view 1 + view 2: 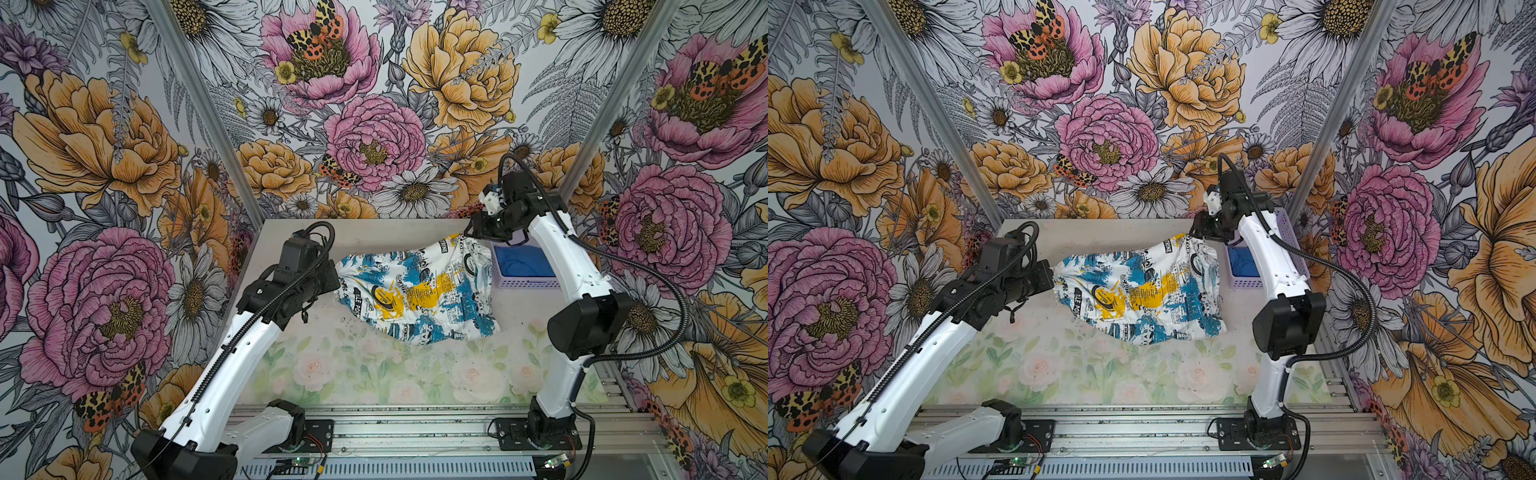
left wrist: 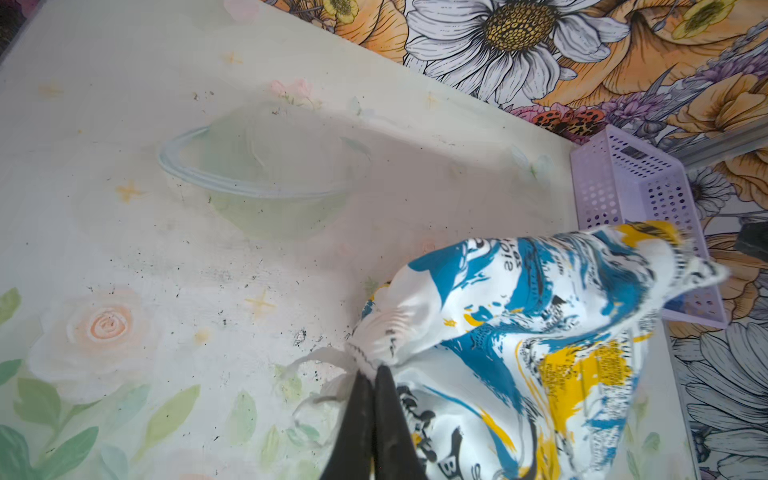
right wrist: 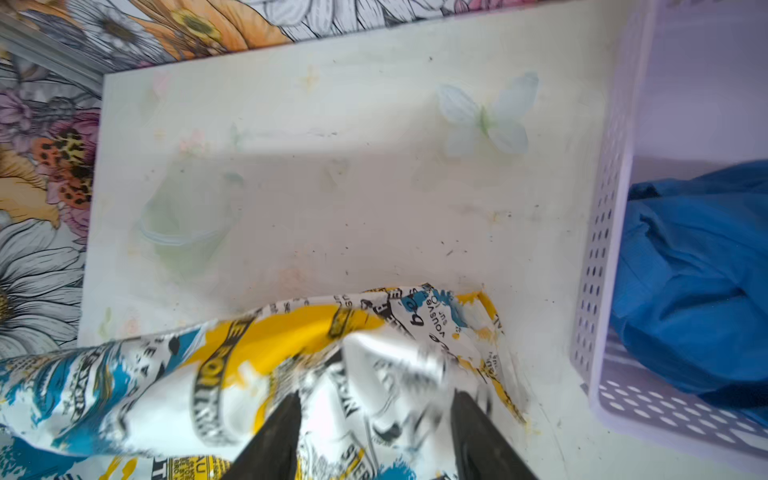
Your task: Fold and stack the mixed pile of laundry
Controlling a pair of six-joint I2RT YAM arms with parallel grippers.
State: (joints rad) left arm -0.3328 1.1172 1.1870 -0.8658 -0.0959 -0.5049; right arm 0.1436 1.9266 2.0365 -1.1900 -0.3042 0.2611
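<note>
The white printed garment point(image 1: 415, 291) point(image 1: 1142, 291) hangs stretched above the table's far half in both top views. My left gripper point(image 1: 335, 272) point(image 1: 1052, 272) point(image 2: 372, 370) is shut on its bunched left corner. My right gripper point(image 1: 471, 232) point(image 1: 1196, 228) point(image 3: 378, 397) is open at the garment's far right corner. Its fingers point(image 3: 286, 432) stand wide apart, and the cloth point(image 3: 249, 365) lies loose and blurred between them. The blue T-shirt point(image 1: 523, 262) point(image 1: 1244, 262) point(image 3: 698, 282) lies crumpled in the basket.
The lavender perforated basket point(image 1: 523, 284) point(image 1: 1246, 284) point(image 2: 623, 174) point(image 3: 602, 232) stands at the table's far right, just right of the garment. The pale floral table mat point(image 1: 374, 374) runs to the front rail. Flowered walls enclose the back and sides.
</note>
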